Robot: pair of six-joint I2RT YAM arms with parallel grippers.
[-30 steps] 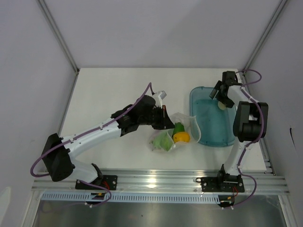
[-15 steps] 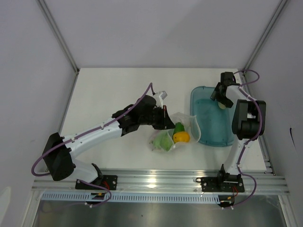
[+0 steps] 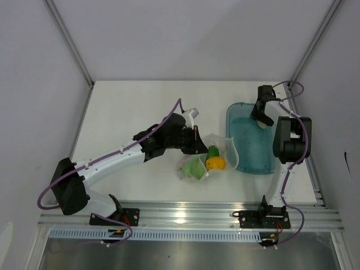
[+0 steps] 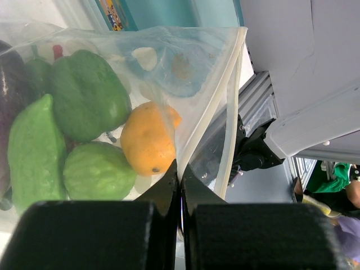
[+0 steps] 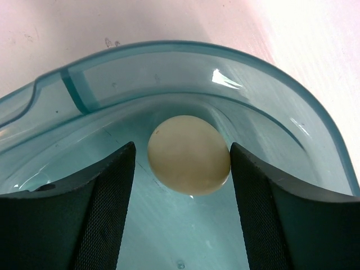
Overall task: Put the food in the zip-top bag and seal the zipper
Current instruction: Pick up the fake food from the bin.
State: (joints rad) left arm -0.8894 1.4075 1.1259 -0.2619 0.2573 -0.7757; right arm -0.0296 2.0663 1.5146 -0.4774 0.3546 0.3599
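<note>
The clear zip-top bag (image 3: 216, 152) lies mid-table with its mouth held up. My left gripper (image 4: 181, 173) is shut on the bag's (image 4: 191, 50) top edge, beside the pale zipper (image 4: 229, 112) strip. Food inside: a green pepper (image 4: 90, 95), an orange fruit (image 4: 147, 140), two green pieces and a purple piece (image 4: 10, 84). My right gripper (image 5: 183, 144) reaches down into the far corner of the teal tray (image 5: 169, 53). It is open, its fingers (image 5: 107, 185) on either side of a round white food piece (image 5: 189, 154). The right finger almost touches the piece; a gap shows on the left.
The teal tray (image 3: 242, 163) sits right of the bag, close to the right arm's base. The tray's curved wall rises just behind the white piece (image 3: 263, 125). The left arm (image 3: 112, 160) stretches diagonally across the table. An aluminium rail runs along the near edge.
My right gripper's fingers have narrowed around the white piece and the wrist has shifted slightly left. The left arm and the bag have not moved.
</note>
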